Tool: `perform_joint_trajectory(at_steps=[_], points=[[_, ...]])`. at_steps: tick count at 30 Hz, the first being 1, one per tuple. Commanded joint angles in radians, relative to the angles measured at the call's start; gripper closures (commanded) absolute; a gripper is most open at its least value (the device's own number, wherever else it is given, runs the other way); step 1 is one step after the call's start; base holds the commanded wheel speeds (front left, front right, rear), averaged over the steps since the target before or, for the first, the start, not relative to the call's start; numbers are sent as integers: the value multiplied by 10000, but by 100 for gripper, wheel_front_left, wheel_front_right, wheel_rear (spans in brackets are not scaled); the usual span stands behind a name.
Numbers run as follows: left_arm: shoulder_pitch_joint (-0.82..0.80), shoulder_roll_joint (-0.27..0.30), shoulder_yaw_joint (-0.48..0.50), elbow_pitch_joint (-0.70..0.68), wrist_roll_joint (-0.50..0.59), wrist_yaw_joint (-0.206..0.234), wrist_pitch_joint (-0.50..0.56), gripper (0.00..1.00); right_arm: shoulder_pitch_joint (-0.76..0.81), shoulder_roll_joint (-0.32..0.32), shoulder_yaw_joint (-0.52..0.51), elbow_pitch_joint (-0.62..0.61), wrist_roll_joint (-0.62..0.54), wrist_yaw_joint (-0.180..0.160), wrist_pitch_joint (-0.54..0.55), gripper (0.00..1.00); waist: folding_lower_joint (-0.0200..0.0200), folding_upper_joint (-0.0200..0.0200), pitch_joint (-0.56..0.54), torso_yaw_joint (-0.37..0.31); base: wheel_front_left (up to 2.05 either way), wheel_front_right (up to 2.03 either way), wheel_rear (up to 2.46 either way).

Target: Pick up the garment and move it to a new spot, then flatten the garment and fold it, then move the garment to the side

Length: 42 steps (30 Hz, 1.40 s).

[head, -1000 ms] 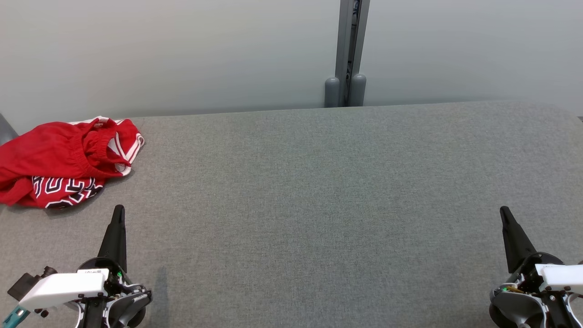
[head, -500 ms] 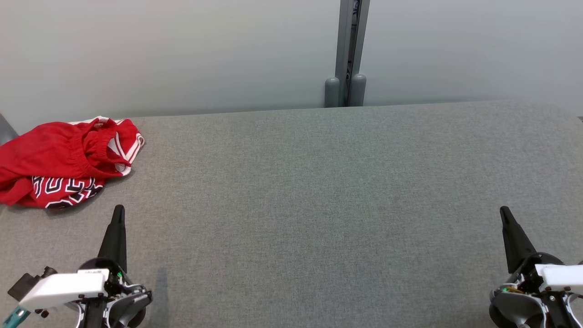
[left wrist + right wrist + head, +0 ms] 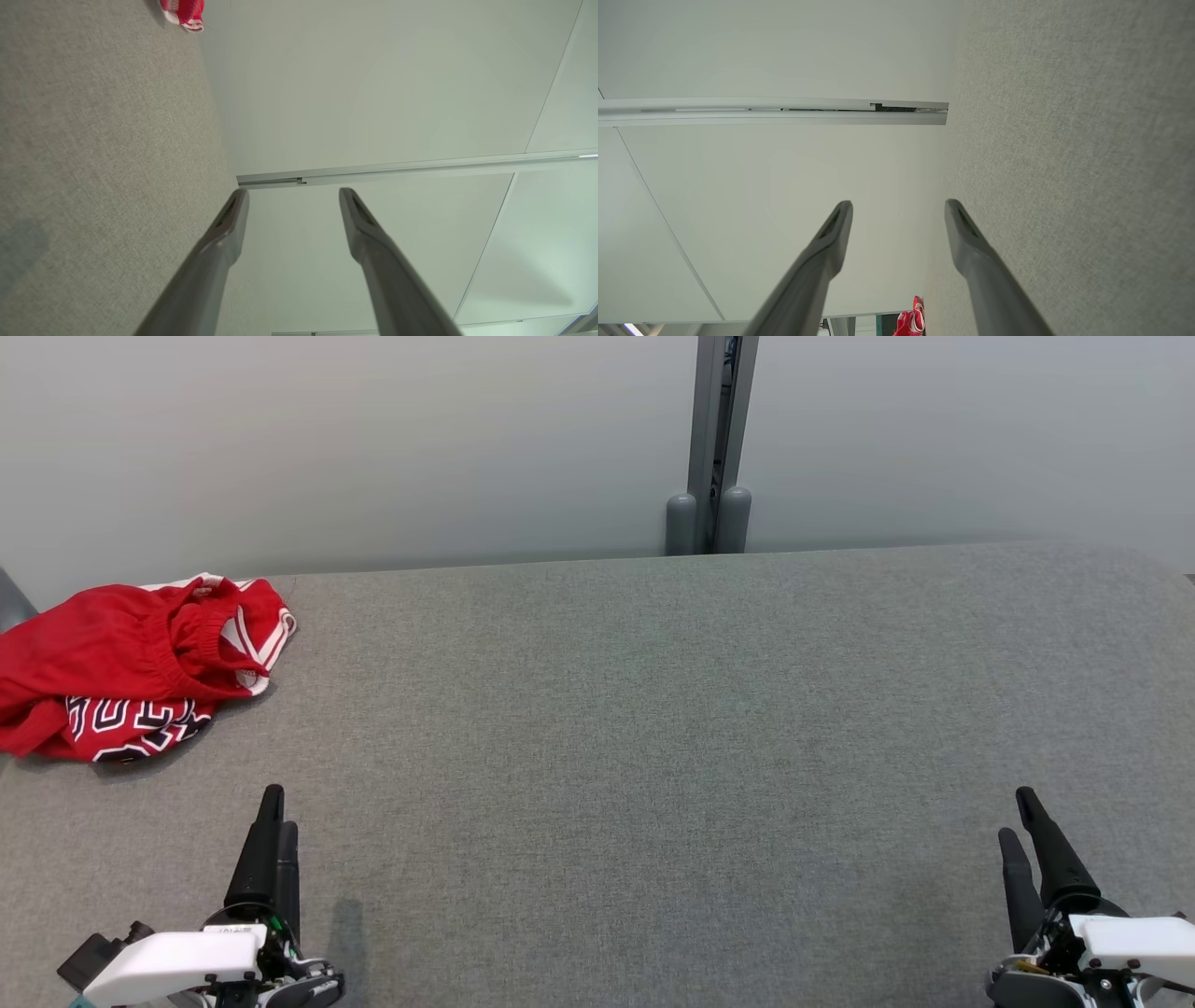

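The garment (image 3: 131,663) is a crumpled red piece with white trim and a black-and-white pattern, lying at the far left of the grey table (image 3: 653,709). A small part of the garment (image 3: 184,11) shows at the top of the left wrist view, and the garment (image 3: 911,322) appears at the bottom of the right wrist view. My left gripper (image 3: 278,810) hovers low at the front left, below the garment, open and empty. At the front right my right gripper (image 3: 1016,817) is open and empty. Both wrist views show the fingers (image 3: 364,224) (image 3: 966,228) spread apart.
A pale wall stands behind the table, with a grey vertical post (image 3: 717,439) and two rounded grey caps (image 3: 707,523) at its back edge. Grey fabric stretches between the two grippers.
Both grippers have opened, each now showing two separate fingers. Both have also come down slightly toward the table. The garment has not moved.
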Motion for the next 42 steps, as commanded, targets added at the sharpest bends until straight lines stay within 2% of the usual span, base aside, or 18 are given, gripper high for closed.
perform_joint_trajectory(at_steps=[1, 10, 24, 33, 42], points=[[-214, 103, -100, -237, 248, -2, -121, 0, -123, -94, 32, -208, -142, 4, -147, 0, 0, 0, 2, 2, 0, 0, 0], [-213, 122, -290, -342, 1301, 7, -529, 0, -75, -115, 43, -436, -987, 6, -554, 0, 0, 0, 7, 5, 0, 0, 0], [-179, 144, -670, -894, 3691, 405, -1049, 0, 75, -141, 56, -976, -3266, 9, -1075, 0, 0, 0, 22, 22, 0, 0, 0], [-109, 157, -1008, -1140, 5664, 773, -1404, 0, 225, -159, 151, -1402, -5465, 11, -1432, 0, 0, 0, 9, 47, 0, 0, 0], [-5, 168, -1201, -1141, 7582, 1000, -1696, 0, 363, -174, 299, -1575, -7088, 13, -1721, 0, 0, 0, -29, 47, 0, 0, 0]])
